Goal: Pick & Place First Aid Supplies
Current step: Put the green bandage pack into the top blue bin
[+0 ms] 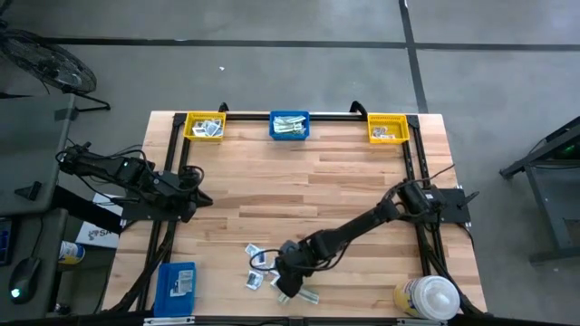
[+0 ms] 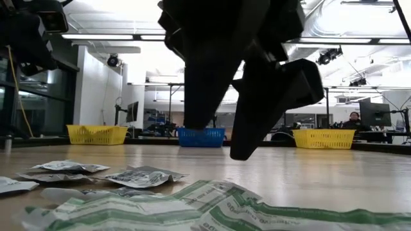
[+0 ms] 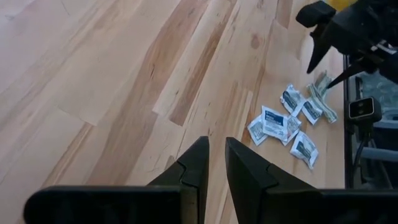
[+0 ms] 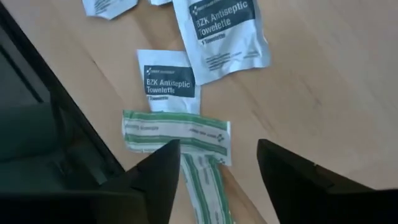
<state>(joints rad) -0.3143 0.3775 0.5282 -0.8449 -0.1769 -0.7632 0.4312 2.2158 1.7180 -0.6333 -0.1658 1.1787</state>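
Packets [image 1: 258, 268]: flat paper, white squarish ones with dark blue labels, narrow green-and-white strips [image 4: 177, 134], loosely piled near the table's [image 1: 299, 195] front edge, about mid-width. Right gripper [image 1: 288, 288] sits low over the pile, strips directly beneath its tips, fingers spread wide, holding nothing. Left gripper [image 3: 211, 163] waits over the table's left side, well apart, fingers nearly together, empty.

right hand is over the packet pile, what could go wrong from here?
1. The open right hand straddles overlapping green strips, so it may pinch two at once.
2. A white towelette packet touches those strips and could get dragged along.
3. The pile sits near the table edge; a nudge might push packets off.
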